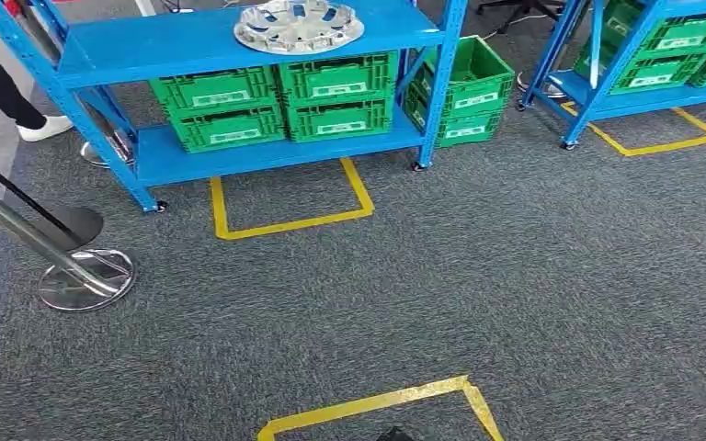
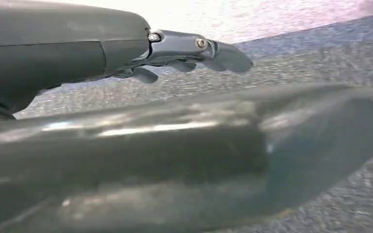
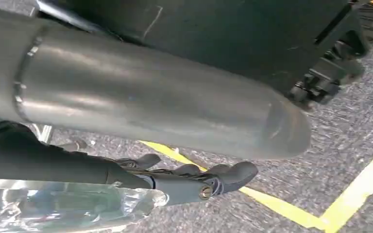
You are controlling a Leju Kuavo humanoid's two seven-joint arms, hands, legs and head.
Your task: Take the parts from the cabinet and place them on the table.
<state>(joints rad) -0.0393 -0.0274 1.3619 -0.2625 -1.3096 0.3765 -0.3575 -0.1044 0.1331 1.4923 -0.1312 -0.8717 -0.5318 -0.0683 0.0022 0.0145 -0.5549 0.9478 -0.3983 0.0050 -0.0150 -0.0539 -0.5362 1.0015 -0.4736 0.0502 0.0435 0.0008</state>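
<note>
1. The left robot hand (image 2: 184,53) hangs over grey carpet (image 1: 515,276); its fingers are spread loosely and it grips nothing.
2. The right robot hand (image 3: 194,182) also hangs above the carpet, over a yellow tape line (image 3: 281,208). Its fingers reach out, slightly bent, with nothing between them. Crinkled clear plastic (image 3: 68,206) shows just beside the wrist; whether it touches the robot hand cannot be told.
3. The part, a silver hubcap (image 1: 299,25), lies flat on the top shelf of the blue cabinet (image 1: 147,46), well ahead of both robot hands and apart from them.
4. Green crates (image 1: 276,101) stand stacked on the cabinet's lower shelf, below the hubcap. More green crates (image 1: 467,87) sit on the floor just beside the cabinet's end.
5. A second blue rack (image 1: 597,87) with crates stands further ahead, on the right robot hand's side.
6. A chrome post base (image 1: 87,278) rests on the carpet on the left robot hand's side.
</note>
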